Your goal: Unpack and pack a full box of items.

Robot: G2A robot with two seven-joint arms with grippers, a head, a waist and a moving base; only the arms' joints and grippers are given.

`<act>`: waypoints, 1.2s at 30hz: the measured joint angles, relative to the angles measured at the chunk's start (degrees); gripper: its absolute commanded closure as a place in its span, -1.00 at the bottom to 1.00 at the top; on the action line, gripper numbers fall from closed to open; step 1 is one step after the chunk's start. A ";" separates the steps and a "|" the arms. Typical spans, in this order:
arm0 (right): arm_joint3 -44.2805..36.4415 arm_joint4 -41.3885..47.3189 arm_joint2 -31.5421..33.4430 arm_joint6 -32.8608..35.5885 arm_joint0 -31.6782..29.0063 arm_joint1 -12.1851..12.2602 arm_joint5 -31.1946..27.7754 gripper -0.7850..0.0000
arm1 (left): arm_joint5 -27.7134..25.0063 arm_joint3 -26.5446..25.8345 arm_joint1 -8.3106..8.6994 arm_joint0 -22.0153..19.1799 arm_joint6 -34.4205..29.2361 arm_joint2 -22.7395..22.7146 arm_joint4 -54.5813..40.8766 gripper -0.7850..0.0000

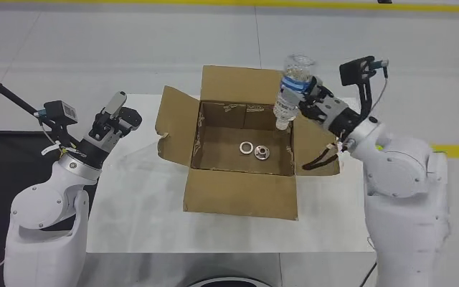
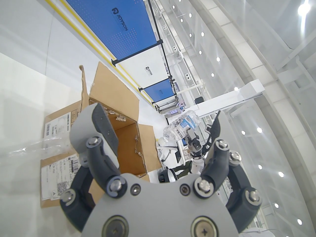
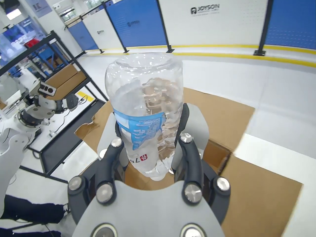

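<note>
Top view, table: a white tabletop with one open cardboard box at its middle and a robot arm at each side.
Box: brown cardboard, all four flaps folded outward, the opening facing up; a sheet of clear plastic film lies on the table on its left side.
Water bottle: clear plastic with a blue label, held in the air over the far right corner of the box. Its long axis is steep, close to upright, with the base on top and the cap end pointing down near the box's right wall.
Right gripper: clamped around the bottle's lower half at the label, one finger on each side, as the right wrist view shows.
Left gripper: fingers spread wide with nothing between them, raised over the table on the left of the box and well apart from the bottle.
Box contents: two small round metal pieces, a ring and a washer-like disc, just beside each other on the box floor.
Key relation: the box opening lies below the bottle and toward the robot's left; the right arm alone is placed to lower it in or lift it clear, and which of those comes next cannot be told.
</note>
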 measured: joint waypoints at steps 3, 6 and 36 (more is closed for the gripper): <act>-1.40 0.74 5.14 2.96 -0.73 0.72 1.87 1.00 | 0.00 0.00 0.00 0.00 0.00 0.00 0.00 -1.00; -1.59 -0.80 9.31 6.18 -1.07 1.46 3.88 1.00 | 0.00 0.00 0.00 0.00 0.00 0.00 0.00 -1.00; 40.77 -17.84 10.71 24.95 13.45 6.46 5.12 1.00 | 0.00 0.00 0.00 0.00 0.00 0.00 0.00 -1.00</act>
